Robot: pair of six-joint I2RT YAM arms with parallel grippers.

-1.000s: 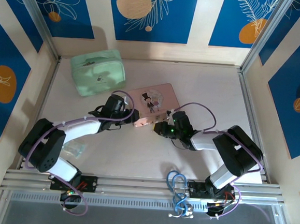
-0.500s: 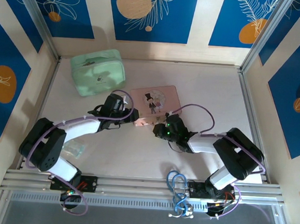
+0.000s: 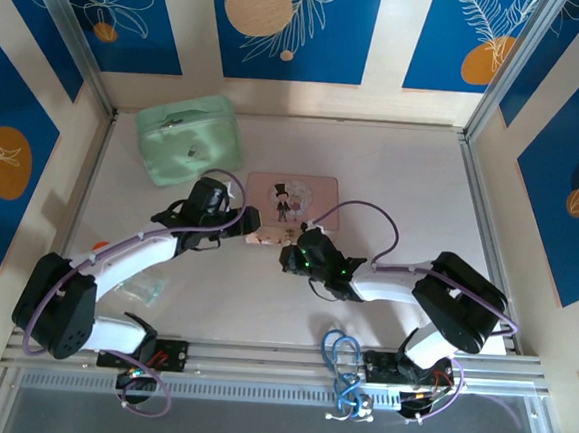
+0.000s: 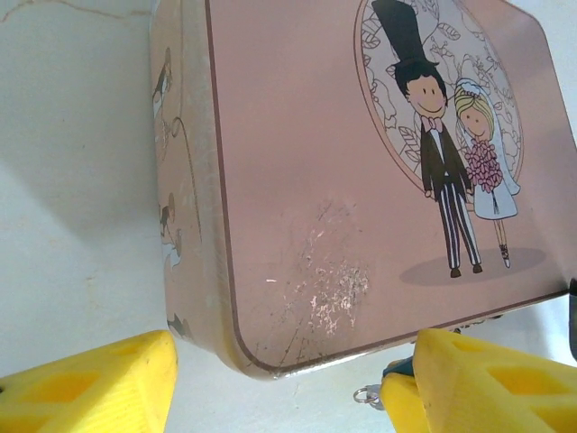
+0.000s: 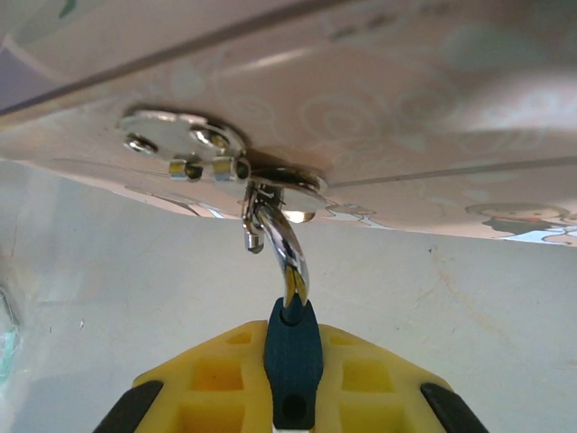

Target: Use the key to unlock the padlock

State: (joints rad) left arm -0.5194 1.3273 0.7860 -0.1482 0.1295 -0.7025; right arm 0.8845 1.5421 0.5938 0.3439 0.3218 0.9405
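Observation:
The pink picture tin (image 3: 293, 202) lies mid-table. My right gripper (image 5: 290, 383) is shut on the blue body of the tiny padlock (image 5: 291, 356). Its silvery shackle (image 5: 287, 253) is hooked through the hasp (image 5: 270, 176) on the tin's front wall, and one shackle end hangs free beside it. In the top view that gripper (image 3: 291, 257) sits at the tin's near edge. My left gripper (image 4: 284, 392) is open, its yellow fingers (image 4: 90, 388) either side of the tin's near corner (image 4: 261, 356) without touching it. A small silver ring (image 4: 363, 395) lies by its right finger. I cannot make out the key.
A mint-green case (image 3: 188, 138) stands at the back left. A clear plastic bag (image 3: 144, 285) lies near the left arm's base, and a blue cable coil (image 3: 344, 356) by the front rail. Patterned walls close in the table on three sides.
The left gripper has opened wider and drawn back off the tin. The tin has turned square to the table. The right gripper has stayed at the tin's front with the padlock.

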